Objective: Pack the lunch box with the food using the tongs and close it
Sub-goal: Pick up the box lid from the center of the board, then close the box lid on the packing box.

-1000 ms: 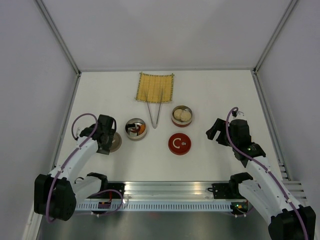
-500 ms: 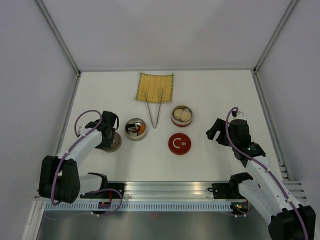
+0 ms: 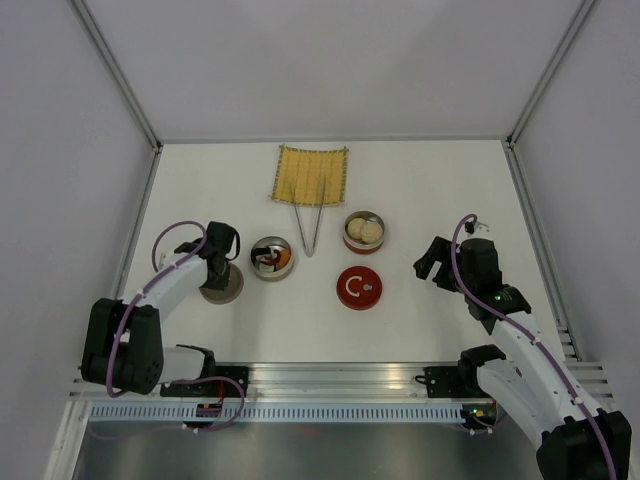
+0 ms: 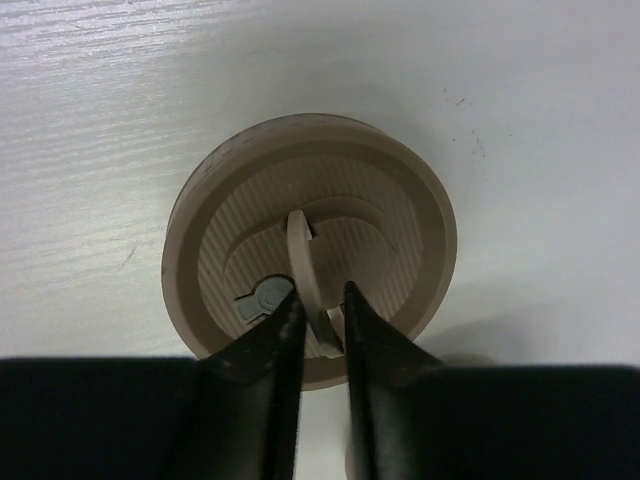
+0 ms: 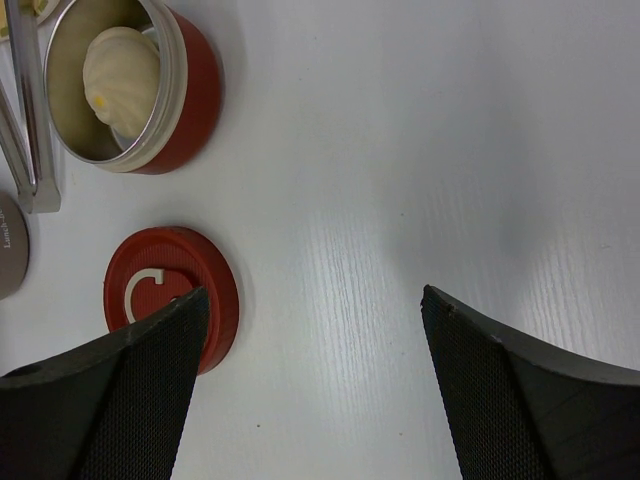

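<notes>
The left jaws are squeezed tight on the thin handle (image 4: 300, 255) of the tan lid (image 4: 390, 220), which lies flat on the counter (image 4: 520, 110) right under them. Just to their right sits a silver tin (image 3: 253, 258) with food (image 3: 282, 258) inside. Farther right lie the tongs (image 3: 308, 228), between both arms, with their open ends on the yellow mat (image 3: 312, 172). The right jaws hang wide open and hold nothing. The red lid (image 5: 165, 290) is beside their left finger, and a red tin (image 5: 195, 95) with a white bun (image 5: 120, 65) is ahead. I think the tan lid may slip or tip when lifted, because the handle is so small and thin.
</notes>
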You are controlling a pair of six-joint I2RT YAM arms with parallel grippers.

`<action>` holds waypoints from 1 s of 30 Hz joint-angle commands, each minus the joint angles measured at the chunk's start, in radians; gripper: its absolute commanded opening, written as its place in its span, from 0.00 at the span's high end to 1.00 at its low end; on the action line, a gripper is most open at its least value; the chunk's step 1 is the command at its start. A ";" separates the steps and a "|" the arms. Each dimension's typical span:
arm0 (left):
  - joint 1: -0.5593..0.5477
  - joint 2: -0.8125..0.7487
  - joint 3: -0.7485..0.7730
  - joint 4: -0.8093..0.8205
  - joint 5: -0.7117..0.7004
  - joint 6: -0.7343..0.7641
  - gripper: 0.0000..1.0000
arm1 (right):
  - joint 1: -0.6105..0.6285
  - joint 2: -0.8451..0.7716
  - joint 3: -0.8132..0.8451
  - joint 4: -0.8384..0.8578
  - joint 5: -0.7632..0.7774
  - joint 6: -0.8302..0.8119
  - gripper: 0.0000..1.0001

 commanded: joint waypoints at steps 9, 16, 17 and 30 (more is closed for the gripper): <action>0.018 -0.119 0.165 0.035 -0.118 0.474 0.98 | -0.001 -0.010 0.022 -0.009 0.047 -0.009 0.07; 0.010 -0.257 0.256 0.139 0.062 1.002 0.98 | -0.002 0.017 0.039 0.010 0.044 -0.003 0.07; 0.010 -0.259 0.270 0.159 0.189 1.062 0.98 | -0.002 0.025 0.039 0.011 0.044 -0.001 0.07; -0.198 0.050 0.512 0.041 0.429 1.382 0.98 | -0.002 0.008 0.051 -0.023 0.055 -0.004 0.08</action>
